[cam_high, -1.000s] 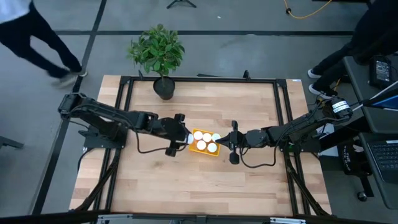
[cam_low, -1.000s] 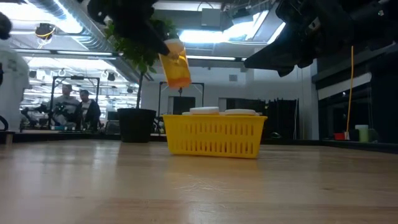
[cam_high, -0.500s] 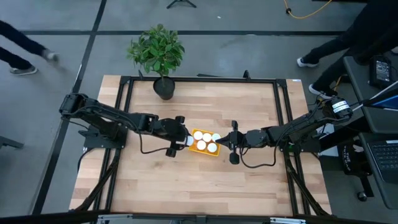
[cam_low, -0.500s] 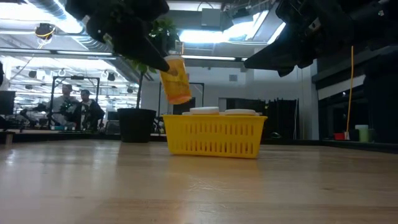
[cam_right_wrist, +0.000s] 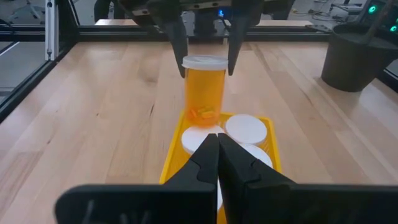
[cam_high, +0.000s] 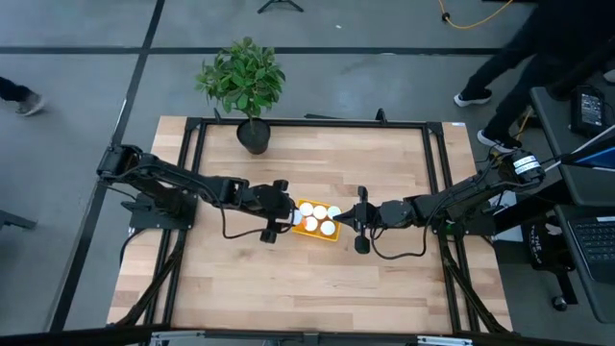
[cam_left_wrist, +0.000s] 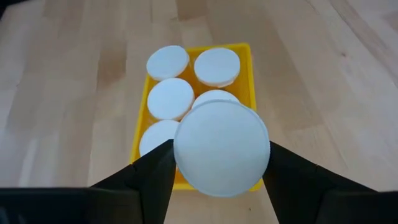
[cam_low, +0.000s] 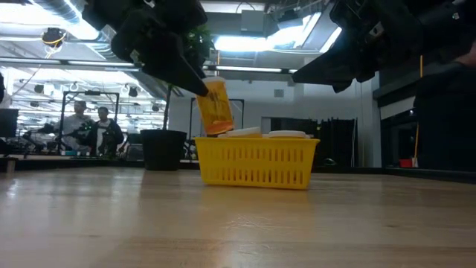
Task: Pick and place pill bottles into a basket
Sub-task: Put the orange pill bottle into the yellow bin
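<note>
Change: the held bottle [cam_low: 216, 106] is sitting lower than a second ago, its base now dipping to the basket's rim, and the left arm is reaching a little farther toward the basket.
Left gripper [cam_high: 284, 213]: it is clamping the bottle just below the white cap, one finger [cam_right_wrist: 176, 34] on each side, above the basket's left end.
Held bottle: it is hanging nearly upright with a slight tilt, orange body showing below the fingers, cap [cam_left_wrist: 221, 149] on top; in the left wrist view the cap is covering part of the basket's near end.
Bottle versus gripper: the bottle is sitting between the left fingers and is not resting on the table [cam_high: 288, 288].
Basket [cam_low: 256, 161]: the yellow tray is standing at mid-table, between the two grippers.
Bottles in basket: five white caps [cam_left_wrist: 168, 63] are showing inside it in the left wrist view, standing upright and packed close together; one is partly hidden behind the held cap.
Right gripper [cam_high: 359, 218]: its fingers are pressed together with nothing between them, and it is hovering just beside the basket's right end, pointing at it.
Plant [cam_high: 243, 79]: it is standing in a dark pot at the table's far edge, well apart from the basket.
Room: two people [cam_low: 91, 128] are sitting far behind the table in the low view.
</note>
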### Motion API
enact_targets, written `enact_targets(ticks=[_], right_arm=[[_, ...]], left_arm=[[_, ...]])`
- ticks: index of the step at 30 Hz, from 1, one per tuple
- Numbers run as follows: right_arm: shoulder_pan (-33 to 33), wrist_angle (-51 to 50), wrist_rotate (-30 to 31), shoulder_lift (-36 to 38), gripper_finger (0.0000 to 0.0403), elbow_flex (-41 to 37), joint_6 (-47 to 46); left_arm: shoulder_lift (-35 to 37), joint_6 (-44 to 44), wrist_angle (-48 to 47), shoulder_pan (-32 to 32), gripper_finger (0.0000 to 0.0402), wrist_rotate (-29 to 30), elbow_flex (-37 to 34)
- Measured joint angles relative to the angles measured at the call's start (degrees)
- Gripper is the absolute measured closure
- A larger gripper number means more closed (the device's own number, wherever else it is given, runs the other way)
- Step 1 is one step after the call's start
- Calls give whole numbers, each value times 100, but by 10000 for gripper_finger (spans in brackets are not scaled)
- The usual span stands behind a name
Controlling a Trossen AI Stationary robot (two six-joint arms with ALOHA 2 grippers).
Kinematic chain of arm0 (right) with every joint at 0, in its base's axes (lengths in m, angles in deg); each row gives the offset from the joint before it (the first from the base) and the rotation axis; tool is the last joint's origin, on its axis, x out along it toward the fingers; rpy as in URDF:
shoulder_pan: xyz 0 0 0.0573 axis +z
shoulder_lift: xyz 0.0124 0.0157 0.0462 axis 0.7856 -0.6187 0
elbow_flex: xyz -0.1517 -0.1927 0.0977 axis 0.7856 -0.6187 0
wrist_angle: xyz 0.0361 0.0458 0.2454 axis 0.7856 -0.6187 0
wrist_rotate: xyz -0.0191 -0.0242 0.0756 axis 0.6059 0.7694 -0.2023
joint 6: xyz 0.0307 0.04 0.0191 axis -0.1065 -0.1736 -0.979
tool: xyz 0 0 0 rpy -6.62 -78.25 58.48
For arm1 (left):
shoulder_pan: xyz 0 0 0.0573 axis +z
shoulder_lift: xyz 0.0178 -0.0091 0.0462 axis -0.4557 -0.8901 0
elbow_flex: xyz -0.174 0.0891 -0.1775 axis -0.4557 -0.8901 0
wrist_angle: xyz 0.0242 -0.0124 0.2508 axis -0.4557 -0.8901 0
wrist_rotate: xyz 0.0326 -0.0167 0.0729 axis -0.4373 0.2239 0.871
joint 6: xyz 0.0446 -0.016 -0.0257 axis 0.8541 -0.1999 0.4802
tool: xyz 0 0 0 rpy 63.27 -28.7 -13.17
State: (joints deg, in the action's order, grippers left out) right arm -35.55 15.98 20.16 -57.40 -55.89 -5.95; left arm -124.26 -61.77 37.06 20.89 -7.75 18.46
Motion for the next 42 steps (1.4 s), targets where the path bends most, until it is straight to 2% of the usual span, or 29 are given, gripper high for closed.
enact_targets(ticks=[6,10,17,33,42], right_arm=[[2,-7,1,0,398,0,4],[1,-34,0,2,398,0,7],[0,-72,1,2,398,0,11],[1,-68,1,2,398,0,11],[0,-48,1,1,398,0,3]], left_arm=[[80,0,-57,0,185,117,6],[166,-60,-535,-4,185,370,163],[118,-299,-966,-4,185,380,297],[116,-455,-856,-4,185,339,297],[-336,-507,-791,-2,185,339,363]])
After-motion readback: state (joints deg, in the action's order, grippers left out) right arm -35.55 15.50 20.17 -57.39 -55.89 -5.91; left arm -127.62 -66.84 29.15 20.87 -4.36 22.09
